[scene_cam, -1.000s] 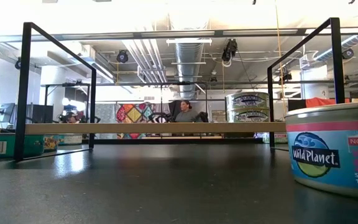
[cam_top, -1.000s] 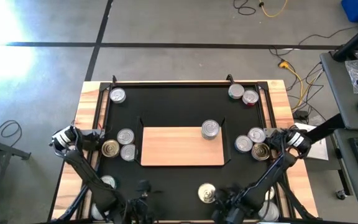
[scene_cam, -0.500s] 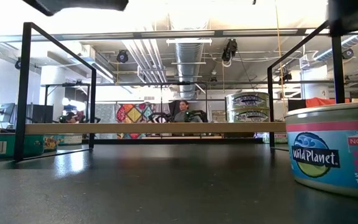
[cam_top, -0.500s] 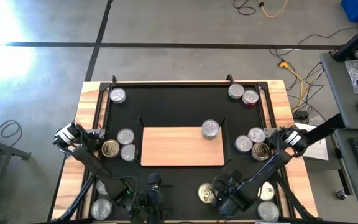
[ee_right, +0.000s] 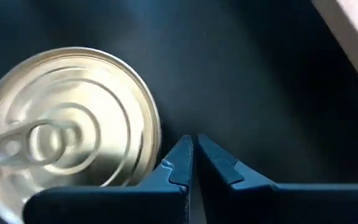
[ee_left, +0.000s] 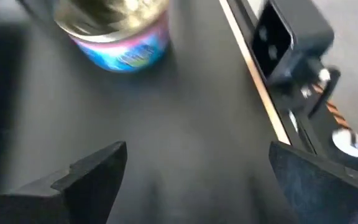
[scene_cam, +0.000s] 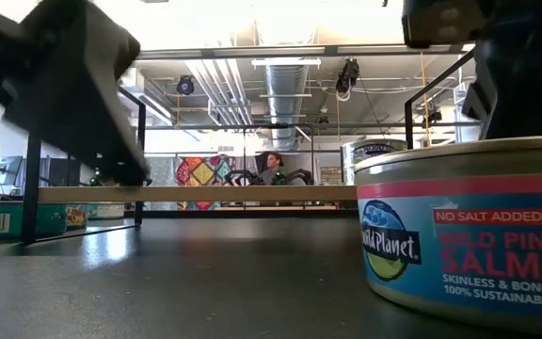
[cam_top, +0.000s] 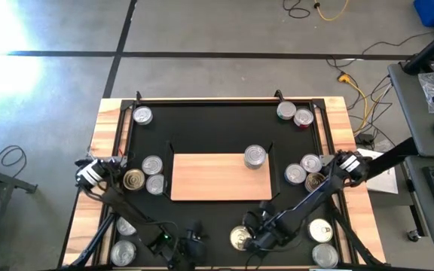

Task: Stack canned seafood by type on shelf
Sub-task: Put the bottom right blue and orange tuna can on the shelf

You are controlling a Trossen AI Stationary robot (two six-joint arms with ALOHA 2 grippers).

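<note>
A salmon tin [cam_top: 239, 239] with a silver top stands upright on the black mat near the table's front edge; it fills the low view's right [scene_cam: 469, 235]. My right gripper [cam_top: 253, 235] is shut beside it, on its right. My left gripper [cam_top: 193, 232] hangs open left of that tin, low over the mat, holding nothing; its wrist view shows the tin [ee_left: 118, 31] ahead of the spread fingers. The shelf [cam_top: 221, 177] is a light-wood board at mid table. On its far right corner stands a stack of two cans. My right gripper touches the salmon tin's rim [ee_right: 153, 146] with the outer side of one shut finger [ee_right: 174, 163]. The fingers slant down from the table's right. The tin stands upright with its base on the mat.
Loose tins sit in groups left [cam_top: 145, 175] and right [cam_top: 306, 173] of the shelf, at the far corners [cam_top: 142, 115] [cam_top: 294, 114], and near the front edge [cam_top: 320, 230] [cam_top: 123, 252]. A black frame [cam_top: 126, 128] borders the mat.
My right gripper has gone toward the table's left edge, staying shut, and the salmon tin has slid along the mat before it, leftward and a little nearer. My left gripper has come down toward the mat and toward that tin, rolling at the wrist, still open.
</note>
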